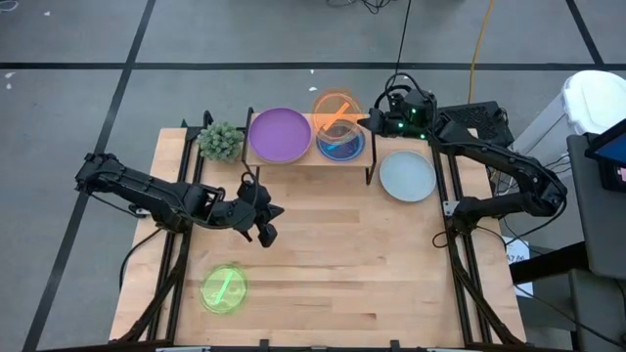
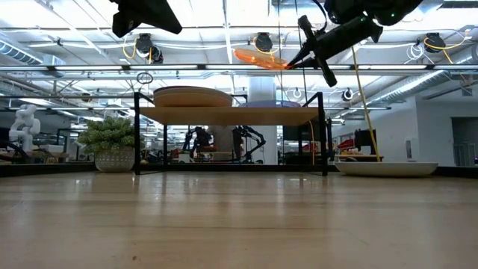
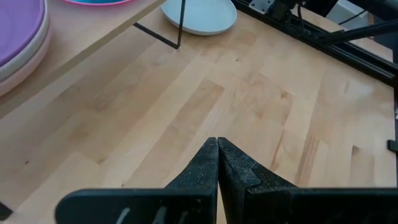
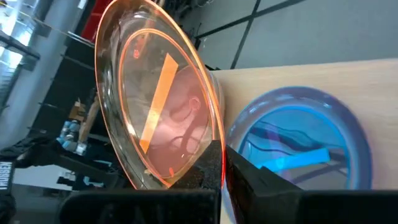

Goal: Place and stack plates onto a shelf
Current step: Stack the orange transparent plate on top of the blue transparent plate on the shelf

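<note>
Big wooden table (image 1: 323,254) under it all. Low shelf (image 1: 308,159) at the far edge, purple plate (image 1: 280,134) and blue plate (image 1: 341,144) on top. Grey-blue plate (image 1: 407,176) just beside the shelf. Green plate (image 1: 225,289) near the front. Orange plate (image 4: 155,99) up above the blue one, pinched by right gripper (image 4: 222,163). Left gripper (image 3: 217,149) pressed together, holding nothing, over the table's middle.

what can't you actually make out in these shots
- What lies under the purple plate: high view, the plate covers it; the left wrist view shows only a whitish rim and a pink rim beneath.
- Plates under the blue plate on the shelf: high view, hidden; left wrist view cuts them off at the edge.
- Green plate: not in the low view.
</note>
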Robot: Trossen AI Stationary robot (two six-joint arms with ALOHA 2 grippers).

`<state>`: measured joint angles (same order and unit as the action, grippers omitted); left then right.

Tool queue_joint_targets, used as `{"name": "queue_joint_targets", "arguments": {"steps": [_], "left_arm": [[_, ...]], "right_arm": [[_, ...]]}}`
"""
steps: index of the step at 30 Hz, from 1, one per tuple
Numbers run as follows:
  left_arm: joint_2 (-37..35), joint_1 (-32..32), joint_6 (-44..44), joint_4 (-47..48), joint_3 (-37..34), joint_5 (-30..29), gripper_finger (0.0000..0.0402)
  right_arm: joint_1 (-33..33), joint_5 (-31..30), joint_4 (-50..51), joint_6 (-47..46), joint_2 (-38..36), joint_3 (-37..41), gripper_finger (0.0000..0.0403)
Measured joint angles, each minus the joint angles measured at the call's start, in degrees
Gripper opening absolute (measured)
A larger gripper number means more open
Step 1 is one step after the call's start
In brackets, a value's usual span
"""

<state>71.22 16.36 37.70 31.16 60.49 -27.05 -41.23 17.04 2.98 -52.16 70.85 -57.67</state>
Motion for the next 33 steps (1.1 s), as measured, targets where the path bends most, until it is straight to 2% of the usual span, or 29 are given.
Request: {"name": "queue_joint_targets", "arguments": {"steps": [9,17,33], "left_arm": [[0.0,-0.2,-0.5,-0.1,0.0,0.0,0.0003],[0.0,-0.2,-0.2,-0.1,0.0,0.0,0.0003],[0.0,-1.1,-0.2,-0.1,0.0,0.0,0.0003]], "right_arm": [[-0.4,-0.9,4.2,5.1,0.0,0.1,0.0],[-1.9,-5.1,10.1,10.2,0.0,0.2,0.0],[-0.6,-9.7,10.7,10.5,0.0,0.2,0.0]]}}
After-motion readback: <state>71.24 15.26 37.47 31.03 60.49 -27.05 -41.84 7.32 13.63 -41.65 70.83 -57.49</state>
